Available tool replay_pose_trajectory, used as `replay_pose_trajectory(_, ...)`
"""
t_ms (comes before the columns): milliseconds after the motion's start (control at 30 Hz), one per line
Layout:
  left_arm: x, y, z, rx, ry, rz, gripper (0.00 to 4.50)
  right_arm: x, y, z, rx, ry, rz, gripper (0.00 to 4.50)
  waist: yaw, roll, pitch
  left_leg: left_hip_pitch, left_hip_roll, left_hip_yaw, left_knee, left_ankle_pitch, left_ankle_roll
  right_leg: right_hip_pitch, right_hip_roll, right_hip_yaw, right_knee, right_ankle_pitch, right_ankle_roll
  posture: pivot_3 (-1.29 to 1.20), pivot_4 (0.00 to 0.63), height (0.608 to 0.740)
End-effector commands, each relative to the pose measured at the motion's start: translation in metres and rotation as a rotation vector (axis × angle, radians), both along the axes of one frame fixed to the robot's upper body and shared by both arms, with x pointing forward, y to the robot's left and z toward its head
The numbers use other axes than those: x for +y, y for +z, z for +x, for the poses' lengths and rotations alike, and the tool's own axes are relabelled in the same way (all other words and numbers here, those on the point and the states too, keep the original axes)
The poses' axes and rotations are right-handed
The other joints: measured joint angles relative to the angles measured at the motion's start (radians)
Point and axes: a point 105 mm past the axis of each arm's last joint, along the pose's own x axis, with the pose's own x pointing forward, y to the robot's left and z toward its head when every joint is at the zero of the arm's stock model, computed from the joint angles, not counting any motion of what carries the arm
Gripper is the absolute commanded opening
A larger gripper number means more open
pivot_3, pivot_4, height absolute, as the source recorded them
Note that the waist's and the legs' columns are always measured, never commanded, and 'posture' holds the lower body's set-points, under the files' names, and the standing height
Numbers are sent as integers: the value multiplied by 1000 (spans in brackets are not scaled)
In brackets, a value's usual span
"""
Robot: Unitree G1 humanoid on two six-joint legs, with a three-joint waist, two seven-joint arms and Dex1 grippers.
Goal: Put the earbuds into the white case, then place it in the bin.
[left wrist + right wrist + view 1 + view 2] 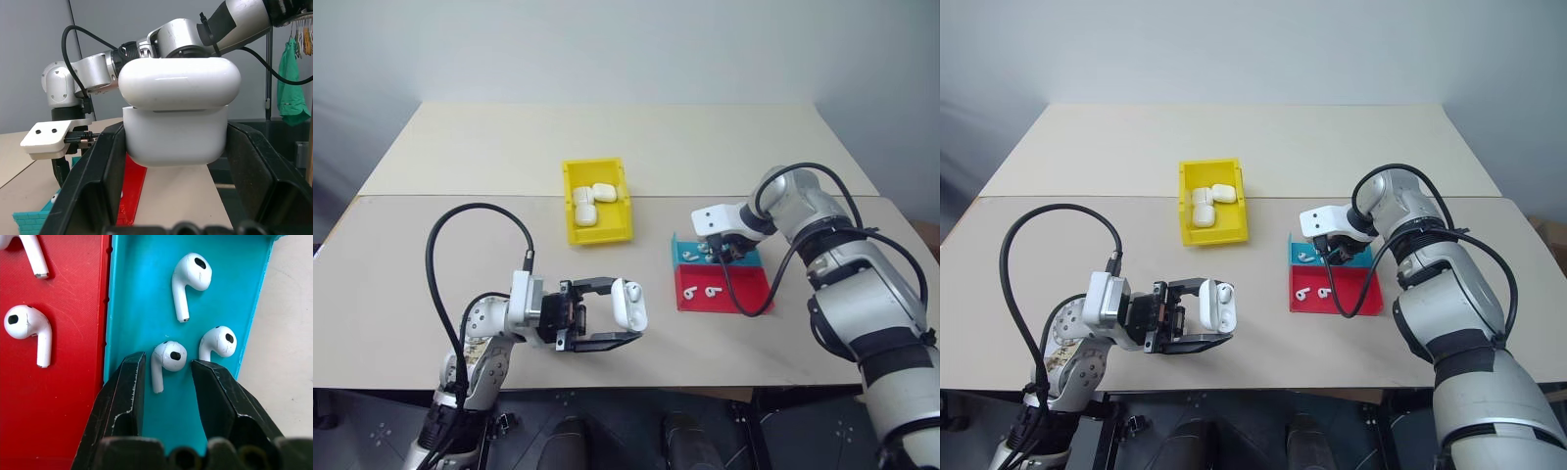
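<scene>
My left gripper point(623, 313) is shut on the white case point(176, 112) and holds it above the table; a thin gap shows under the lid. Past it, my right gripper point(167, 366) points down into the teal tray point(137, 284), open. One of the earbuds point(168, 356) lies between its fingertips and looks untouched. Two more earbuds point(190, 276) lie beside it in that tray. Another two earbuds point(27, 323) lie in the red tray point(73, 382). The yellow bin point(603, 235) stands at the table's middle.
Several white cases point(592, 201) lie inside the bin. The red tray point(744, 299) and the teal tray point(683, 257) sit one behind the other, right of the bin. A black cable point(460, 225) loops over my left arm.
</scene>
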Motion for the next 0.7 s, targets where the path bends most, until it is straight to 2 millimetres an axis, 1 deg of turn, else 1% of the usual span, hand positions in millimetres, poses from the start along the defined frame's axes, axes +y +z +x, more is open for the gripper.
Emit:
replay_pose_trajectory(33, -2, 6, -2, -41, -5, -9, 2753, 3, 7, 3, -28, 14, 13, 1929, 0, 0, 0, 0, 0, 0, 0, 0, 0, 0, 0, 0, 0, 0, 0, 0, 150, 740)
replay_pose_trajectory(100, -2, 6, -2, -41, -5, -9, 2753, 3, 7, 3, -27, 14, 12, 1929, 0, 0, 0, 0, 0, 0, 0, 0, 0, 0, 0, 0, 0, 0, 0, 0, 150, 740)
replay_pose_trajectory(200, -2, 6, -2, -44, -6, -16, 2753, 3, 6, 3, -27, 13, 14, 1389, 0, 0, 0, 0, 0, 0, 0, 0, 0, 0, 0, 0, 0, 0, 0, 0, 150, 740)
replay_pose_trajectory(267, -1, 5, -2, -41, -5, -12, 2753, 3, 6, 3, -30, 16, 12, 753, 0, 0, 0, 1, 0, 0, 0, 0, 0, 1, 0, 0, 0, 0, 0, 0, 150, 740)
replay_pose_trajectory(300, -1, 5, -2, -40, -4, -10, 2753, 3, 6, 3, -30, 17, 12, 652, 0, 0, 0, 1, 0, 0, 0, 0, 0, 1, 0, 0, 0, 0, 0, 0, 150, 740)
replay_pose_trajectory(567, -1, 5, -1, -42, -4, -9, 2753, 2, 6, 4, -45, 10, 7, 652, 0, 0, 0, 1, 0, 0, 0, 0, 0, 1, 0, 0, 0, 0, 0, 0, 150, 740)
replay_pose_trajectory(700, -2, 7, 0, -43, -2, -13, 2753, 1, 16, 4, -45, 2, 48, 652, 0, 0, 0, 1, 0, 0, 0, 0, 0, 1, 0, 0, 0, 0, 0, 0, 150, 740)
